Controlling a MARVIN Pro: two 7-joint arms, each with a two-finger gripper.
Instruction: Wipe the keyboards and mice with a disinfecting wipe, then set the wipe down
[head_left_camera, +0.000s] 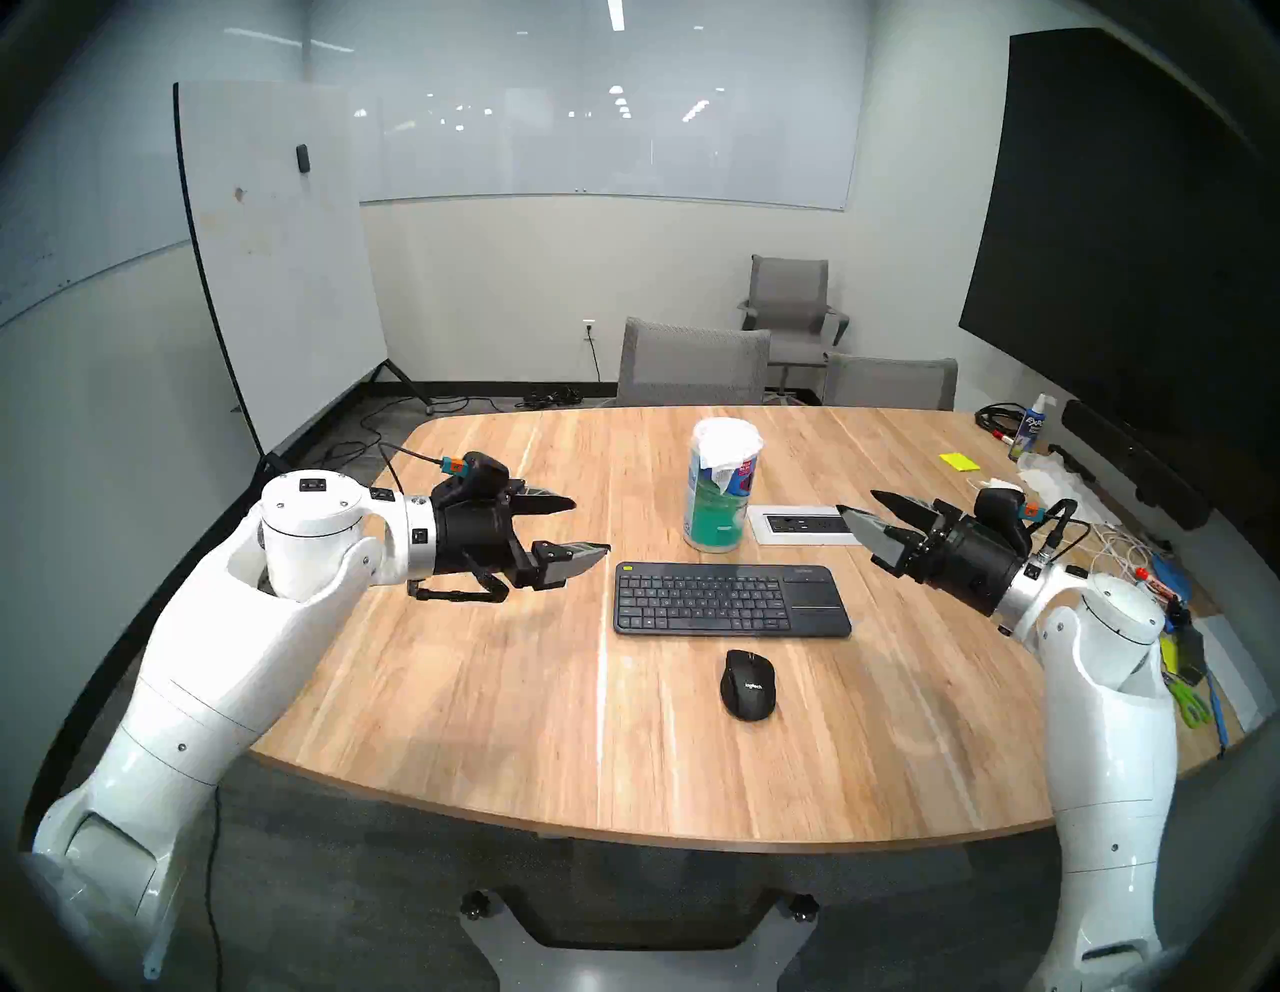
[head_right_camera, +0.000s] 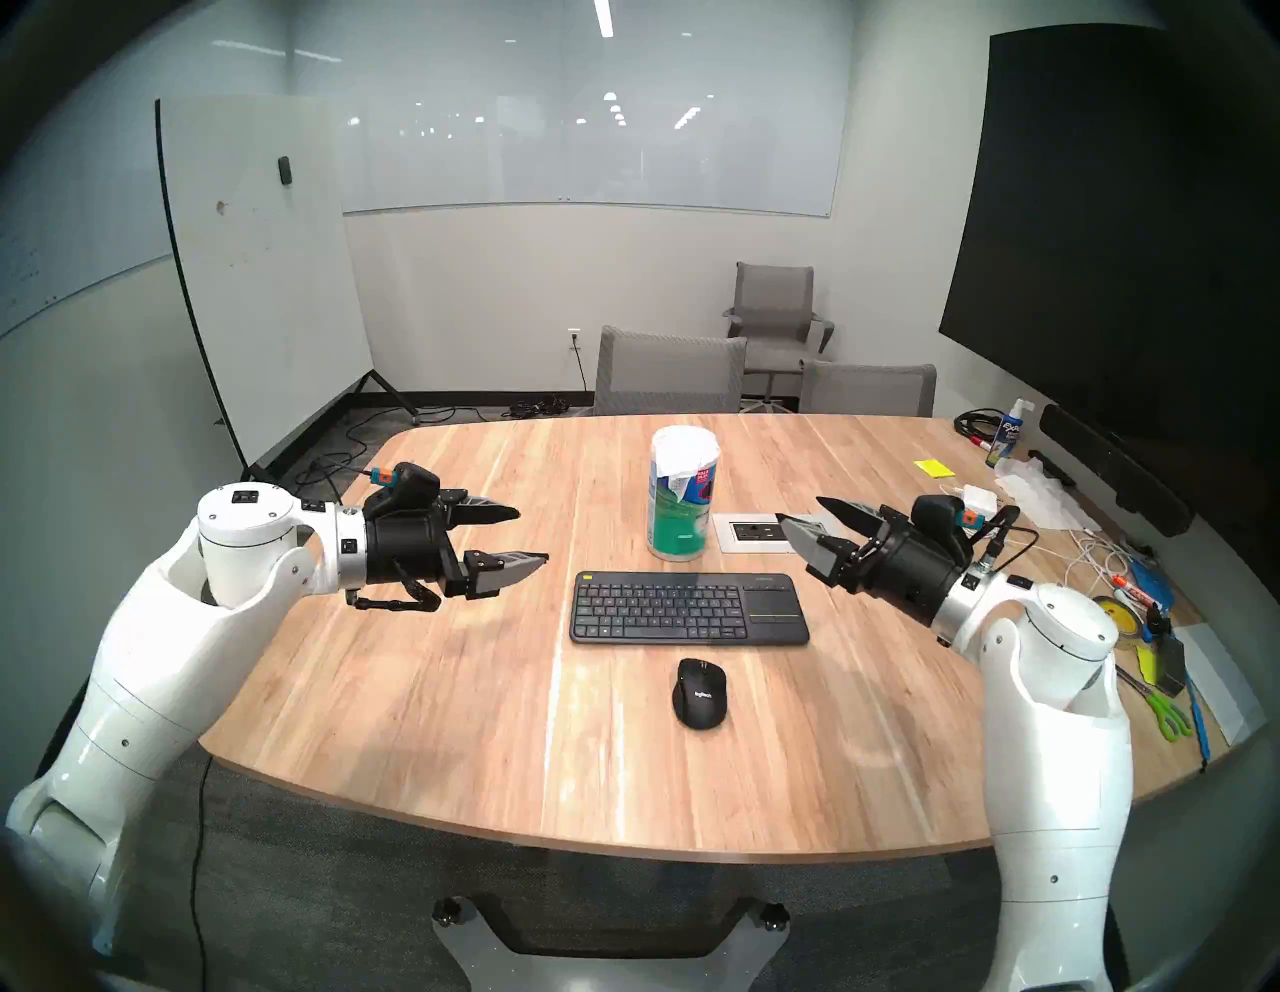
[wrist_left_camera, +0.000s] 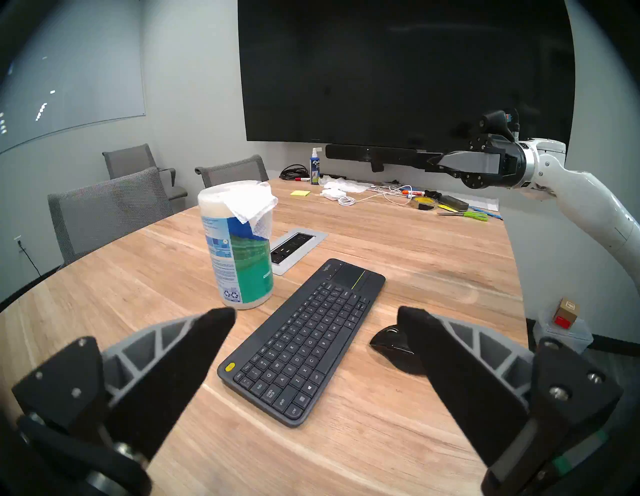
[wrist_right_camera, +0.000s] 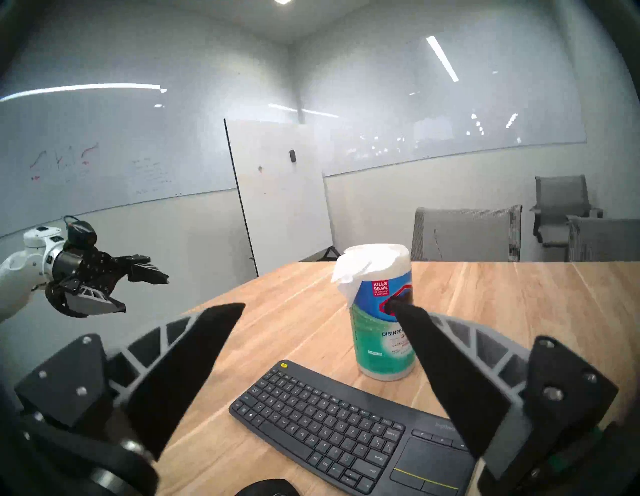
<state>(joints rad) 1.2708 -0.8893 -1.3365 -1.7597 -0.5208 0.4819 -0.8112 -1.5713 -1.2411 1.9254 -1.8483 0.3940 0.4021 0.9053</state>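
Mouse (head_left_camera: 748, 684) near table (head_left_camera: 485, 693) edge, keyboard (head_left_camera: 731, 598) beyond

On the bench (head_left_camera: 485, 693): one keyboard (head_left_camera: 731, 599), one mouse (head_left_camera: 748, 684), one canister (head_left_camera: 720, 495), one wipe (head_left_camera: 727, 447). Three chairs (head_left_camera: 692, 364). Two claws, left claw (head_left_camera: 589, 526) and right claw (head_left_camera: 862, 509).

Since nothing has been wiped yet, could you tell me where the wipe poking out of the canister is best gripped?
Probably pinch the loose flap of the wipe draping over the canister rim, coming from the right gripper side, then pull upward.
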